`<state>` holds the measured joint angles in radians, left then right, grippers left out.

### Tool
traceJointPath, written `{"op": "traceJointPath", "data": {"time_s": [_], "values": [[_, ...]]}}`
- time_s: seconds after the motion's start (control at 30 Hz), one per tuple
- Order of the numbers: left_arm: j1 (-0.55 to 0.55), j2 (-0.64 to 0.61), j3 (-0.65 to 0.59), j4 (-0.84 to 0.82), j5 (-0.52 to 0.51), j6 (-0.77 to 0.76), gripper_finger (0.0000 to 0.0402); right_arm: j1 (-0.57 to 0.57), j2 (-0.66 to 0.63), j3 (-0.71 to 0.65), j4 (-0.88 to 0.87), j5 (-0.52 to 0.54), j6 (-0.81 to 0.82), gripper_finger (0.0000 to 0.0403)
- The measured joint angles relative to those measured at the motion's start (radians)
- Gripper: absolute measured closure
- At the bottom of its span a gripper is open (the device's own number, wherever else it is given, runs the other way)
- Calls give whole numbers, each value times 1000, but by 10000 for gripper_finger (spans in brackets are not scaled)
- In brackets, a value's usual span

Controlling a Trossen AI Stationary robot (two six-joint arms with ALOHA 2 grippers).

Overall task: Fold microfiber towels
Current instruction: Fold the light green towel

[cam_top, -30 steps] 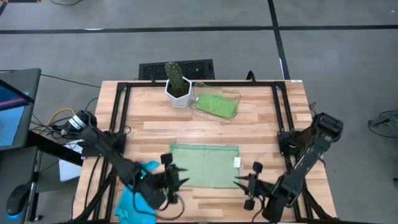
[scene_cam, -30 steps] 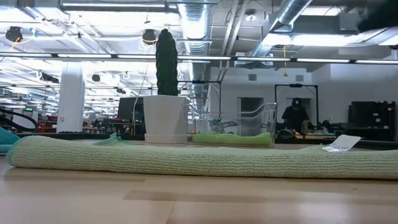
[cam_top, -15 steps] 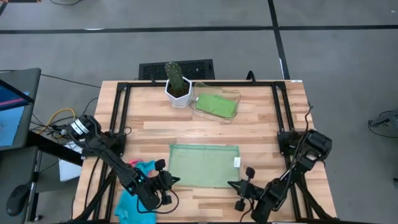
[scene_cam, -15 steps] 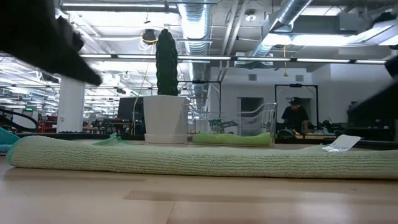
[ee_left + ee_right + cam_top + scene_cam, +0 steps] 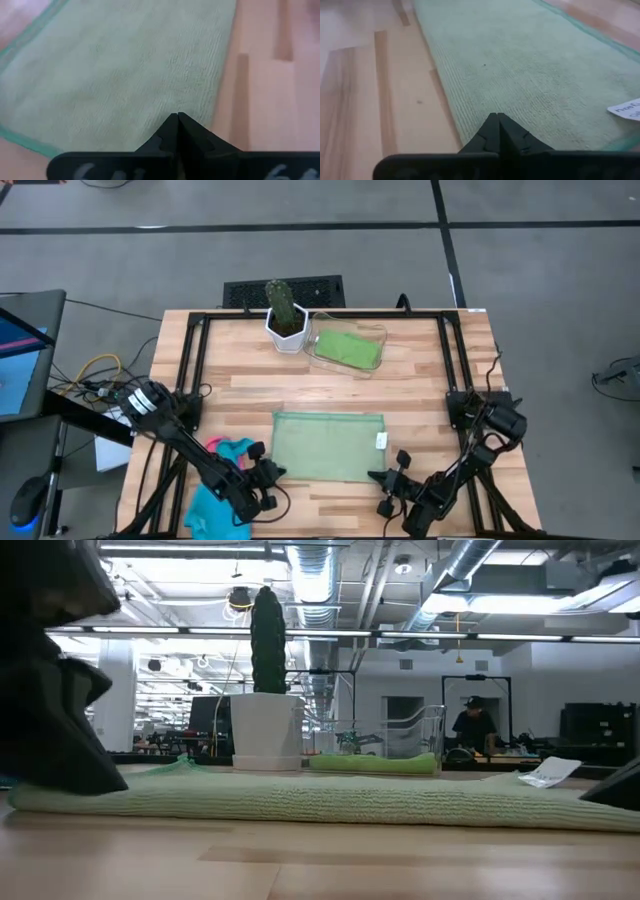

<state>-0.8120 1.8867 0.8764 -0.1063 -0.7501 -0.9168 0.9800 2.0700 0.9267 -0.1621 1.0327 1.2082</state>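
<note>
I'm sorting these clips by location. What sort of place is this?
Probably an open-plan robotics lab or workshop. The wooden table stands on a bare grey floor; the low view shows exposed ceiling ducts, strip lights, more black frames and a person at a far bench.

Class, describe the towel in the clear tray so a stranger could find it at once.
At the table's far edge stands a potted cactus. Beside it sits the clear tray, holding a folded green towel. The other green towel lies spread flat on bare wood.
</note>
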Motion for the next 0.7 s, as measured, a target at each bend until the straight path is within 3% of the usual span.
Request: {"op": "traceJointPath", "data": {"time_s": [0.23, 0.37, 0.57, 0.7], "values": [[-2, 22, 2, -4, -13, -38, 401, 2, 8, -1, -1, 13, 4, 385], [-1, 20, 8, -11, -5, -34, 401, 10, -59, -5, -74, 11, -33, 387], [6, 24, 57, -22, 29, 36, 401, 37, -183, -4, -158, 138, -70, 384], [8, 24, 90, -18, 19, 84, 401, 42, -149, -3, -77, 163, -84, 389]]}}
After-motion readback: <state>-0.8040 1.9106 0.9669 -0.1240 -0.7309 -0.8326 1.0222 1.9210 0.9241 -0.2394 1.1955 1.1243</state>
